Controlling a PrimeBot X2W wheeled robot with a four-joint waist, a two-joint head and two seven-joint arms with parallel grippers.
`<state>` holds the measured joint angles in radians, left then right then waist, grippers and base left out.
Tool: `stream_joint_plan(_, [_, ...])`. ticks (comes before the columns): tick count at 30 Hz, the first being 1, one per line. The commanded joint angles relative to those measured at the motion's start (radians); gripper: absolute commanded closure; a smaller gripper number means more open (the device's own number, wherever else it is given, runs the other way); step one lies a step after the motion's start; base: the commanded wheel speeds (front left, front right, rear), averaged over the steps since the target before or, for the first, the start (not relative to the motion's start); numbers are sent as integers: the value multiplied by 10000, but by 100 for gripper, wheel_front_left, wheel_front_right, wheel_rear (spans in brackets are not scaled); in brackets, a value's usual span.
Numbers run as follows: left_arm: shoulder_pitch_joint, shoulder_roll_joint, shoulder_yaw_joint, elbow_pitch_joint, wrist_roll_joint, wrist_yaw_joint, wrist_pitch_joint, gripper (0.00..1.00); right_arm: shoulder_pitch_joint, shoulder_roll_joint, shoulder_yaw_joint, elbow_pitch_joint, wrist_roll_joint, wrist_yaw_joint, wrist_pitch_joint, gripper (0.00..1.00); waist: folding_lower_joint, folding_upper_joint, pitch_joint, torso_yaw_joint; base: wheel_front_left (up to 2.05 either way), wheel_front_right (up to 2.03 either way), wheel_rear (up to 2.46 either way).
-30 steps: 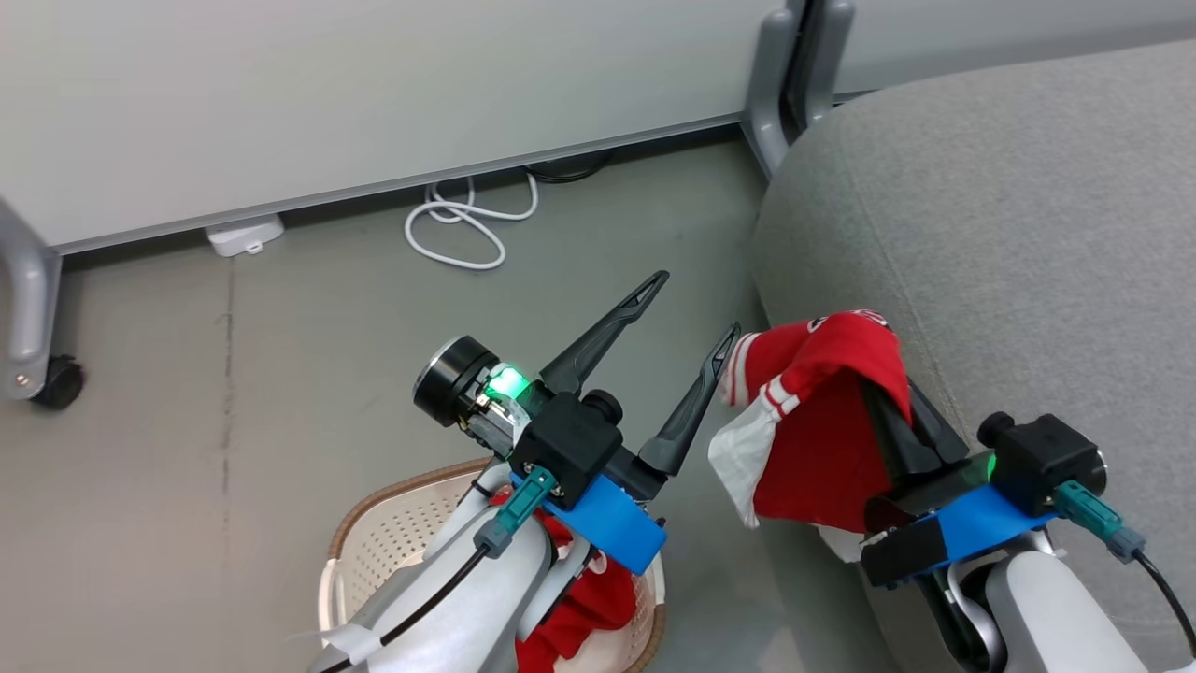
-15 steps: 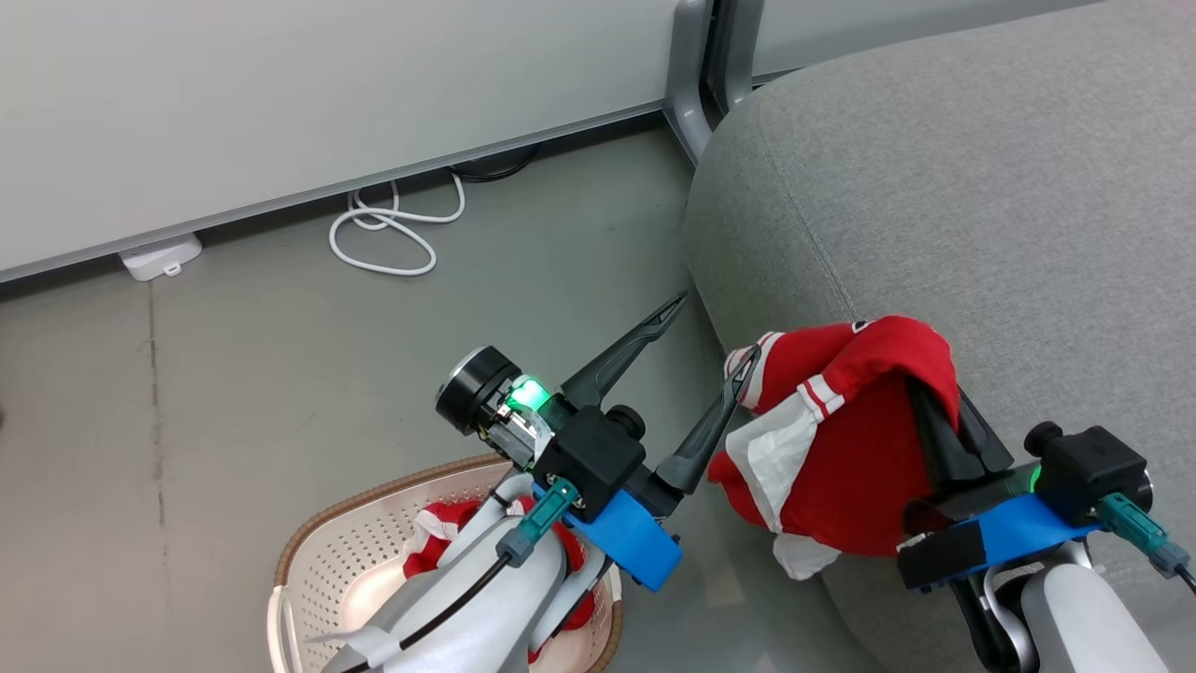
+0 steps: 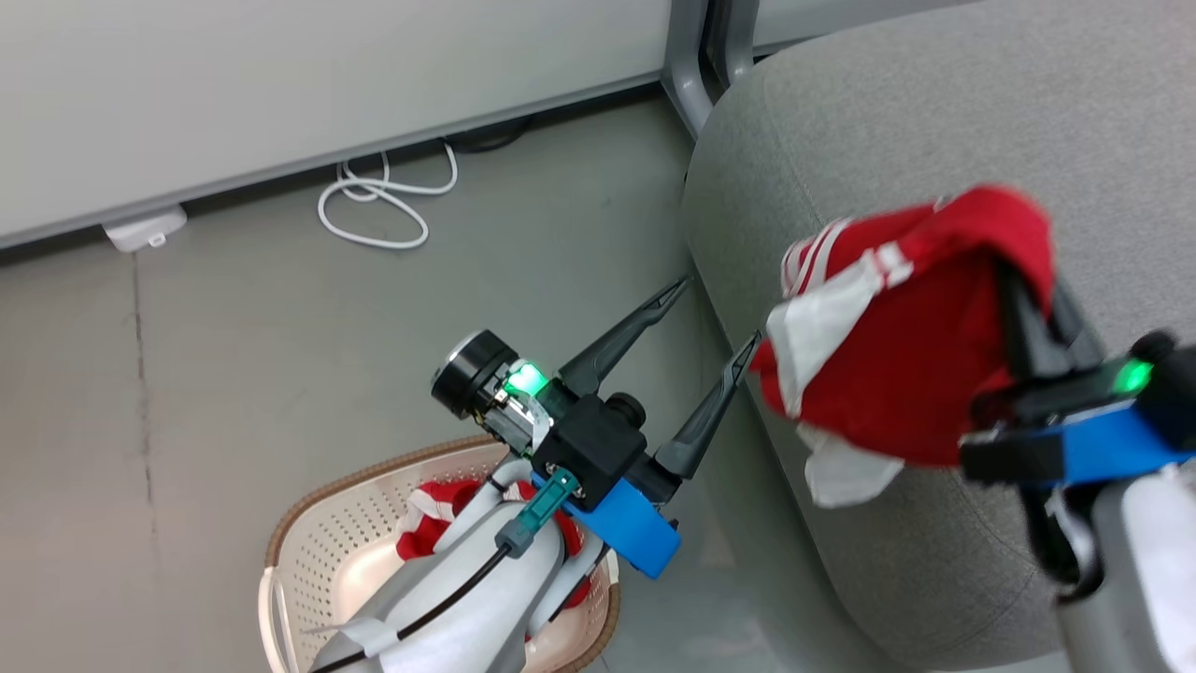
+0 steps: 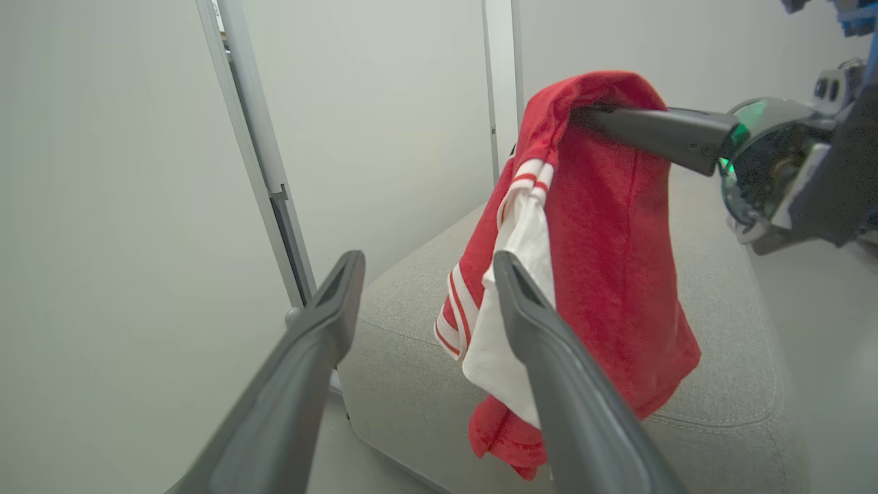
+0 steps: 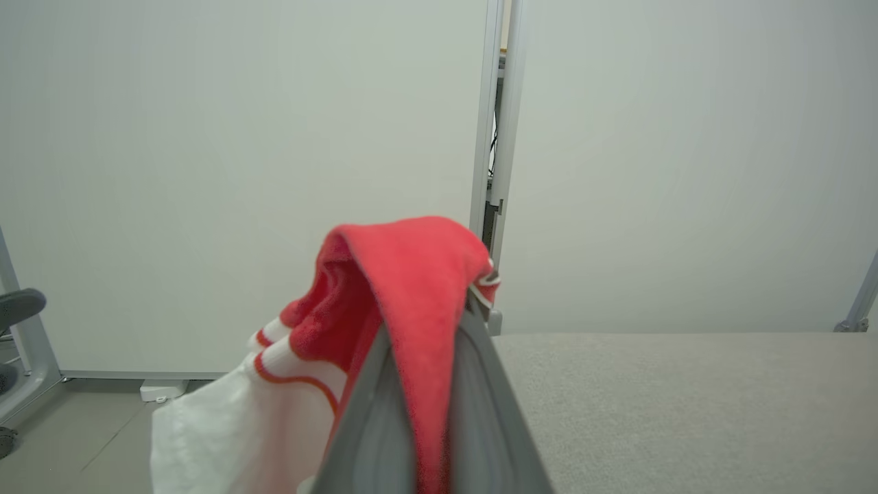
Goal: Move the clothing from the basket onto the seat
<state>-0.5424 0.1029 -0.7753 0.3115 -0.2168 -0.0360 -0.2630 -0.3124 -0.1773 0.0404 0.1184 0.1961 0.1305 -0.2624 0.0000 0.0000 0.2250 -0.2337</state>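
Head view: right fingers [image 3: 1020,318] are pressed flat together on a fold of the red garment [image 3: 888,374]. The cloth drapes over their tips and hangs below and to their left.

Change over the last half second: the right arm has lifted and swung further in. The bundle hung low beside the cushion's near edge then. Now it rides higher, with the grey seat [image 3: 934,112] beyond and beneath the fingertips. The camera barely shifted in that interval, so this reads as real arm travel.

Left wrist view: the garment [image 4: 610,261] hangs free from the closed pair. Cannot tell whether its hem brushes the upholstery.

Left fingers [image 3: 617,341] are spread as wide as before and hold nothing. The garment is just off their right tip. Below and behind them sits the cream basket [image 3: 280,551], with the second red garment [image 3: 425,523] inside.

Judgement: the carry is nearly done. Lowering and letting go come next, which leaves one piece to fetch.
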Motion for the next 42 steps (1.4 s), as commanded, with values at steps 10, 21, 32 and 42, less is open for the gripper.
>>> stream_joint_plan(10, [-1121, 123, -58, -153, 368, -36, 144, 0, -3080, -1230, -1893, -693, -314, 3, -36, 100, 0, 0, 1942, 383, 0, 0, 0])
stream_joint_plan(21, [-2086, 208, -231, -228, 729, -96, 292, 0, -5917, -3320, -4418, -64, -208, 3, -35, 100, 0, 0, 3892, 624, 0, 0, 0])
stream_joint_plan(32, [-2596, 293, -327, -221, 871, -72, 347, 0, -6703, -4286, -4975, 2524, 185, 3, -25, 100, 0, 0, 5140, 537, 0, 0, 0])
stream_joint_plan(42, [-2825, 227, -438, -104, 822, -51, 282, 0, -6428, -3571, -4800, 5117, -181, 3, -24, 100, 0, 0, 5341, 606, 0, 0, 0])
